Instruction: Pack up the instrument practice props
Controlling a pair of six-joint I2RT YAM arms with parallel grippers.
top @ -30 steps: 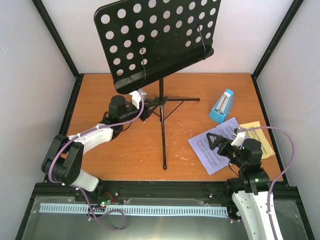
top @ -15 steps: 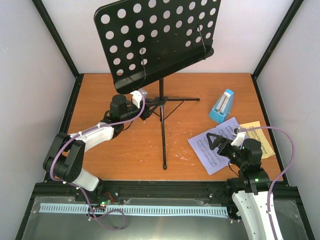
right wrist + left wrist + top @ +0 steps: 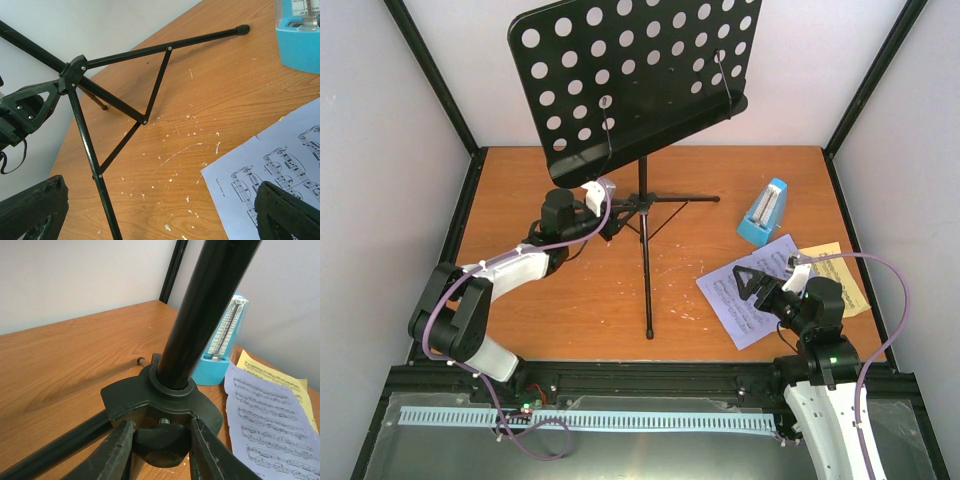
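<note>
The black music stand (image 3: 630, 75) stands at the back on its tripod, with the round-holed desk tilted above the pole. My left gripper (image 3: 612, 222) is at the tripod hub (image 3: 165, 395), and its fingers (image 3: 117, 450) are shut on the black knob (image 3: 162, 445) under the hub. The white sheet-music page (image 3: 750, 300) lies at the right and overlaps the yellow page (image 3: 845, 275). The blue metronome (image 3: 763, 213) stands behind them. My right gripper (image 3: 748, 282) hovers open and empty over the white page's left part (image 3: 280, 170). The metronome also shows in both wrist views (image 3: 220, 347) (image 3: 300, 40).
The tripod legs (image 3: 150, 50) spread low over the wooden table (image 3: 550, 310); one leg reaches towards the near edge (image 3: 649, 330). Black frame posts and white walls enclose the table on three sides.
The left arm's elbow has shifted slightly, while its gripper stays on the knob at the hub. The right arm and the props have not moved.
</note>
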